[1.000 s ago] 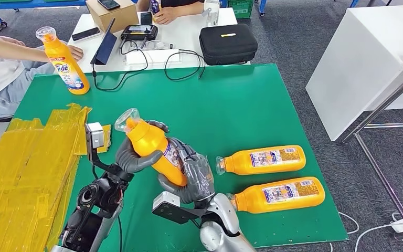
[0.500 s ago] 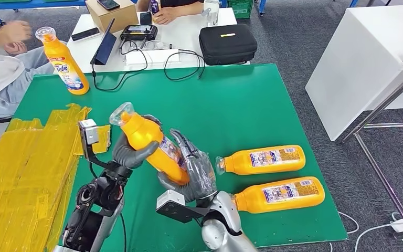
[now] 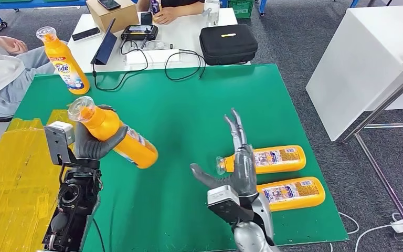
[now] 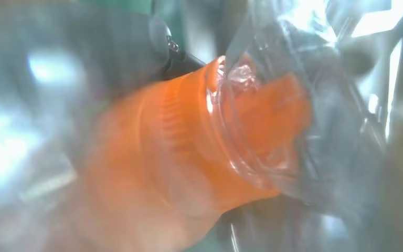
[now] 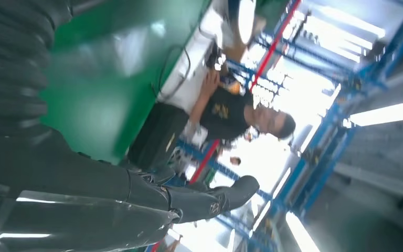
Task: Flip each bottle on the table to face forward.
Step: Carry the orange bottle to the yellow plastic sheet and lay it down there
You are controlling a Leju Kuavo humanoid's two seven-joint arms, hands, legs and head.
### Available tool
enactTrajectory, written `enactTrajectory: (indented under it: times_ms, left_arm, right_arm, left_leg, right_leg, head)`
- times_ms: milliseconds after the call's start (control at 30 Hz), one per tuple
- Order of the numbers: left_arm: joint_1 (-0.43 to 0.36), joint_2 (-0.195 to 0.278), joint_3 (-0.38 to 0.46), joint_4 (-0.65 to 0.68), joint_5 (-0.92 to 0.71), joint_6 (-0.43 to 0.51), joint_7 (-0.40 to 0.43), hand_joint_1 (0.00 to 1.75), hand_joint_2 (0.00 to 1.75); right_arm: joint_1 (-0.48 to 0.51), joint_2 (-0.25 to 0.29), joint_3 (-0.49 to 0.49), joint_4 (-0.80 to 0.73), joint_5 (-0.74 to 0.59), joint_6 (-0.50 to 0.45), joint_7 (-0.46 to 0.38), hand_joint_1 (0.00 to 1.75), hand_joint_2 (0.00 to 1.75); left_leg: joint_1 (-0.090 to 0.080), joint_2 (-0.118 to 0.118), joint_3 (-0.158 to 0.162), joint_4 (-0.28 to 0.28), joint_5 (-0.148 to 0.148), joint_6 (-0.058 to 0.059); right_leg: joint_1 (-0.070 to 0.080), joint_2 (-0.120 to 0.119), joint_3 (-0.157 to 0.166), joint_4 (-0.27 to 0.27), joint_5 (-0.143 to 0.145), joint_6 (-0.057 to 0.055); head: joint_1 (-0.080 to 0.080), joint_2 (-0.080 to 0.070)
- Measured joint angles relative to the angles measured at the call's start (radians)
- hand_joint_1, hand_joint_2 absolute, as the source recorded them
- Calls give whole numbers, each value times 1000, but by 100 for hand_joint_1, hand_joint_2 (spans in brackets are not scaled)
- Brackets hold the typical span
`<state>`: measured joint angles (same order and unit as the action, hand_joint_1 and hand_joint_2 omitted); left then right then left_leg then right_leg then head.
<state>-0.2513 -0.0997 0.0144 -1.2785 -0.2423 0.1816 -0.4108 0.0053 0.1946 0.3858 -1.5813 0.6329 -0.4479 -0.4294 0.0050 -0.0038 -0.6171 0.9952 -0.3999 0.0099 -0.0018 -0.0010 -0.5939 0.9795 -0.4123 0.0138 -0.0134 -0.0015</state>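
Note:
My left hand (image 3: 93, 143) grips an orange bottle (image 3: 116, 138) near its neck and holds it tilted above the green table (image 3: 189, 100), clear cap up and to the left. The left wrist view is a blurred close-up of that bottle (image 4: 189, 163) and its clear cap (image 4: 273, 105). My right hand (image 3: 236, 168) is open above the table, fingers spread and pointing away, holding nothing; its dark fingers (image 5: 199, 202) show in the right wrist view. Two orange bottles lie on their sides at the right: one (image 3: 262, 159) beside my right hand, another (image 3: 283, 193) nearer the front edge. A fourth bottle (image 3: 65, 63) stands upright at the far left corner.
Crumpled yellow sheeting (image 3: 16, 178) covers the table's left side. A person (image 3: 0, 68) sits at the far left. Behind the green table a white table holds a black case (image 3: 227, 43), cables, a tablet and a cardboard box. A white table (image 3: 367, 63) stands to the right.
My right hand has let go of the bottle and moved right, opening. My left hand has carried the bottle to the left, alone.

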Motion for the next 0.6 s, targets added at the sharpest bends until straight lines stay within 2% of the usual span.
enactTrajectory:
  times_ms: [100,267,367,533,600]
  left_arm:
    - [-1,12,4,-28,-315,159,-3,175,175]
    - [-6,37,5,-25,-587,280,36,175,175]
    - [-13,58,6,-1,-713,328,55,175,175]
    - [-31,117,4,105,-1083,408,182,175,175]
    - [-39,144,4,171,-1160,419,203,175,175]
  right_arm:
    - [34,-10,-44,-80,-8,1,1,0,175]
    - [57,-20,-86,-149,-11,-7,-2,0,175]
    - [62,-28,-106,-179,-15,-14,-6,0,175]
    - [63,-44,-139,-211,-27,-22,-8,0,175]
    - [63,-52,-156,-222,-40,-22,-9,0,175]
  left_leg:
    - [0,0,0,0,0,0]
    - [0,0,0,0,0,0]
    - [0,0,1,0,0,0]
    - [0,1,1,0,0,0]
    - [0,1,1,0,0,0]
  right_leg:
    - [0,0,0,0,0,0]
    - [0,0,0,0,0,0]
    - [0,0,0,0,0,0]
    - [0,1,0,0,0,0]
    - [0,1,0,0,0,0]
  head:
    - [0,0]
    - [0,0]
    - [0,0]
    - [0,0]
    - [0,0]
